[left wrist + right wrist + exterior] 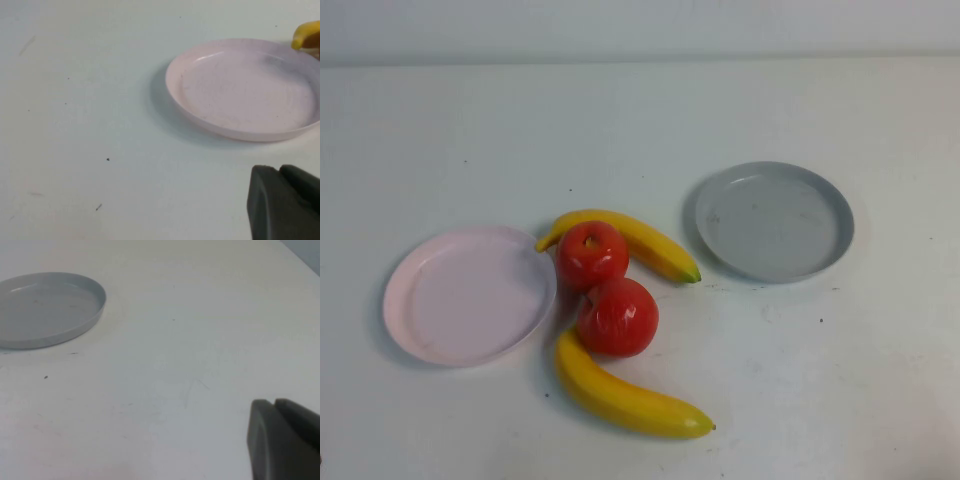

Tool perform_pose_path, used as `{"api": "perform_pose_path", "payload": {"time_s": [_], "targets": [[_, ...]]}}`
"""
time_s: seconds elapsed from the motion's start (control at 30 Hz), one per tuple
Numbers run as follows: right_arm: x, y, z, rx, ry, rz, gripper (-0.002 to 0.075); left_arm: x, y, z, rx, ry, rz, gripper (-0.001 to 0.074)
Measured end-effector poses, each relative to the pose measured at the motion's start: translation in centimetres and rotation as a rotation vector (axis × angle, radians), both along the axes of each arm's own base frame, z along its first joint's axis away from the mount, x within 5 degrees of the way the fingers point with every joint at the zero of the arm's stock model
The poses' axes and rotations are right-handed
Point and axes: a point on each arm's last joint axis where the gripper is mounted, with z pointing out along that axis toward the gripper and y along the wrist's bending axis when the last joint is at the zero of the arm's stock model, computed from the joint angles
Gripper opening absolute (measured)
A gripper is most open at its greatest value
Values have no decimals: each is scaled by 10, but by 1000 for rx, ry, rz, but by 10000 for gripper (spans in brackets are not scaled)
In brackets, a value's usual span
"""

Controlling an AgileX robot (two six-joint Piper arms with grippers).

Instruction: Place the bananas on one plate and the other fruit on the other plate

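Note:
Two red apples (591,254) (617,317) sit touching in the table's middle, between two yellow bananas: one (625,238) behind them, one (625,395) in front. To their left lies the pale pink plate (468,294), bare; the grey plate (775,220) lies bare at the right. Neither arm shows in the high view. My left gripper (280,170) is shut and holds nothing, above bare table short of the pink plate (245,90), with a banana tip (306,35) beyond. My right gripper (274,403) is shut and holds nothing, well away from the grey plate (47,307).
The white table (640,120) runs back to a pale wall. Bare surface stretches behind the plates and at the front right.

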Motion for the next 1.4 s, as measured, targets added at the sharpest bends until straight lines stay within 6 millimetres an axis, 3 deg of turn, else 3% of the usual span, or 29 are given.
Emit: {"api": "perform_pose_path", "payload": {"time_s": [1.13,1.4], "targets": [[0,0,0,0,-4,0,-15,1,0,2,-57,-19,16,-2],[0,0,0,0,-4,0,-15,1,-2,4,-209,-24,36,-2]]}}
